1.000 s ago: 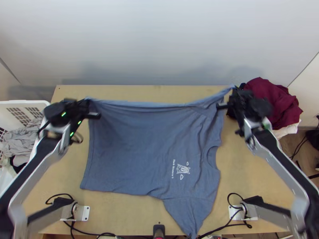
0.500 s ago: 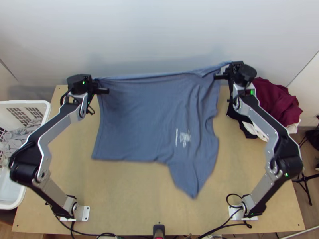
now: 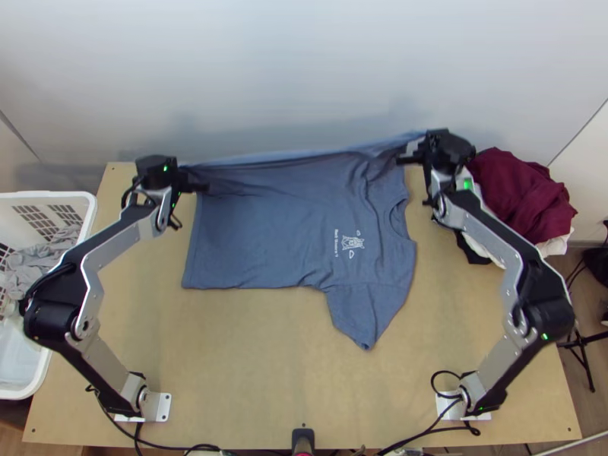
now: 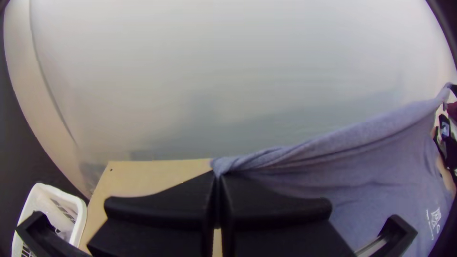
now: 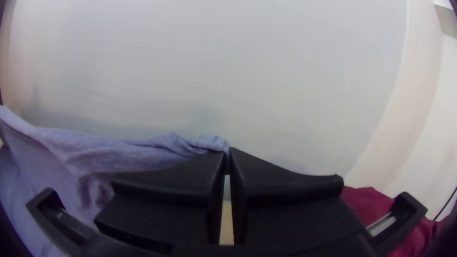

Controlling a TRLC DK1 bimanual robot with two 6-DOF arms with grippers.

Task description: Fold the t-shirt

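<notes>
In the top view my left gripper (image 3: 194, 176) holds one far corner of the blue t-shirt (image 3: 266, 228), and my right gripper (image 3: 410, 149) holds the other. The far edge hangs taut between them, lifted above the table; the front part lies on the wood, its printed chest and one sleeve toward the right. Seen from the left wrist, the left gripper (image 4: 218, 177) is shut on a bunched bit of the t-shirt (image 4: 381, 190). From the right wrist, the right gripper (image 5: 227, 153) is shut on a twisted edge of the t-shirt (image 5: 119, 154).
A white basket (image 3: 72, 199) with grey cloth stands off the left side of the table (image 3: 251, 380). A dark red garment (image 3: 524, 197) lies heaped with white and black cloth at the far right, close beside the right arm. A pale wall rises behind the table.
Both grippers first went away from the table's near edge, dragging the t-shirt along, then came slightly back. The right one also shifted left. The sleeve's lower tip slid farther up the table.
</notes>
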